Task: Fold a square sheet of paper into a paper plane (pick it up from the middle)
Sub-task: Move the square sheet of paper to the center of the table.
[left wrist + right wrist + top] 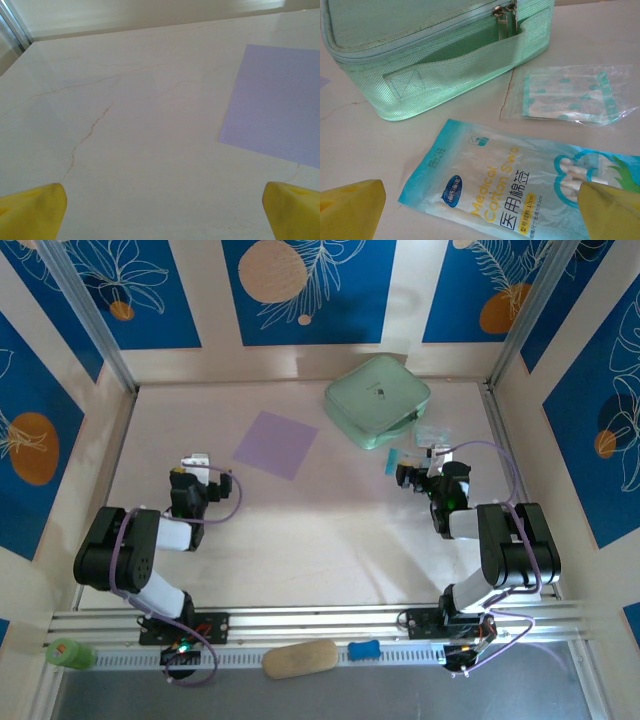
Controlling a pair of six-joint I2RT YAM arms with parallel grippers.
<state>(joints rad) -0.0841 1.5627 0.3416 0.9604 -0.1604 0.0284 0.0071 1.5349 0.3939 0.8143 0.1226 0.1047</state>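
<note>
The sheet (276, 444) lay flat on the table (330, 530), left of centre and toward the far side, with not a crease on it and nothing plane-shaped about it. By my reading the job had not started: the pick-up from the middle and every fold were left to do. The left gripper (195, 462) sat near and left of the sheet, apart from it, jaws spread wide with nothing between them. Its wrist view had the sheet ahead and to the right of the yellow fingertips (35, 210). Over on the right, the right gripper (412, 472) was likewise wide apart and holding nothing, hanging over a packet (490, 185) that read "Medical Cotton Swab", with Chinese characters beneath and a round blue logo. Beyond it lay a clear pouch (570, 95) of patterned strips, its print too small to read, and to the left the mint case (435, 55), zip tab showing, no brand legible.
</note>
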